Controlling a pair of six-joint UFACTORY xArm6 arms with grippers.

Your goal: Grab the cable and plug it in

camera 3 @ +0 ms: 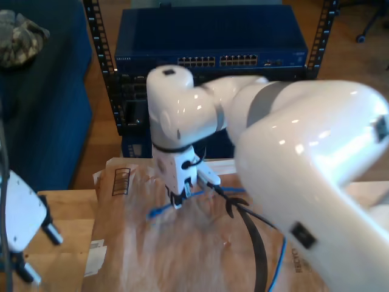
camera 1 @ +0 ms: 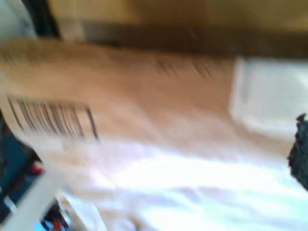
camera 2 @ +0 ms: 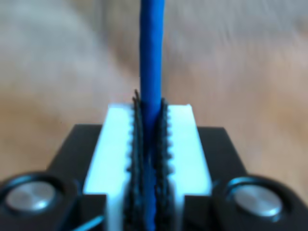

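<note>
At the exterior view's left my first gripper is seen, its jaws too unclear to judge, while the blue cable clamped in my second gripper is shown close by the second wrist view, above brown cardboard.

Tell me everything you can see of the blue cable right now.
The cable is thin, bright blue and smooth, like plastic-sheathed cord. My second gripper is shut on it between ridged black pads. In the exterior view a short length sticks out below the gripper over brown paper; more trails toward that view's bottom. No plug is discernible.
</note>
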